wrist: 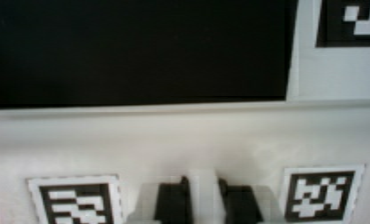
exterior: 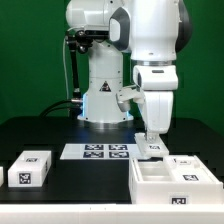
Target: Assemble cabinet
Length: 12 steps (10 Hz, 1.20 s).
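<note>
At lower right your gripper (exterior: 152, 133) meets the part-built cabinet (exterior: 152, 186), jaws closed on a white piece; lower-left block (exterior: 30, 168) lies unattached, so much is left.

Exterior view faces the arm (exterior: 150, 40); wrist view looks closely onto the shared cabinet (exterior: 150, 190) (wrist: 164, 145).

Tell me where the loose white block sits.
The loose white block lies at the exterior view's left, just left of the marker board, which separates it from the cabinet.
</note>
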Motion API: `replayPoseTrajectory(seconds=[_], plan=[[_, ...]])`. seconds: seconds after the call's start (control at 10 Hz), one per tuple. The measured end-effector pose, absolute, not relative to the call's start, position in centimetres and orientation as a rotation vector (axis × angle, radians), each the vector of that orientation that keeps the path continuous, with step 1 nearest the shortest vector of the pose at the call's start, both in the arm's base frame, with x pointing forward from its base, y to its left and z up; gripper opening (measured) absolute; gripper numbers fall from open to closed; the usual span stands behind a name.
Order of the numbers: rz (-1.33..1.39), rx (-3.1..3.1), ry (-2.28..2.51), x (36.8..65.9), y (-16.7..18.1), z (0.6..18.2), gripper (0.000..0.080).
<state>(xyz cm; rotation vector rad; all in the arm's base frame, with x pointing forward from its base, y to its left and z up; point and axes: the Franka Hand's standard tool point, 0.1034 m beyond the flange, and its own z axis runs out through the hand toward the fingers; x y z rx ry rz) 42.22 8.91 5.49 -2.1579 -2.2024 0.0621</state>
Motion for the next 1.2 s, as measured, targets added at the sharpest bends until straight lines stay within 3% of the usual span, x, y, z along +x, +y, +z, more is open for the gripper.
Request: replayPoseTrajectory(seconds=[0.5, 0.8, 1.2], plan=[[-0.068, -2.089, -2.138, 42.6, 4.0, 4.1, 0.0062], [-0.051, -2.120, -2.128, 42.7, 7.9, 6.8, 0.0062], [-0.064, -2.115, -2.137, 42.8, 8.3, 6.8, 0.0062]])
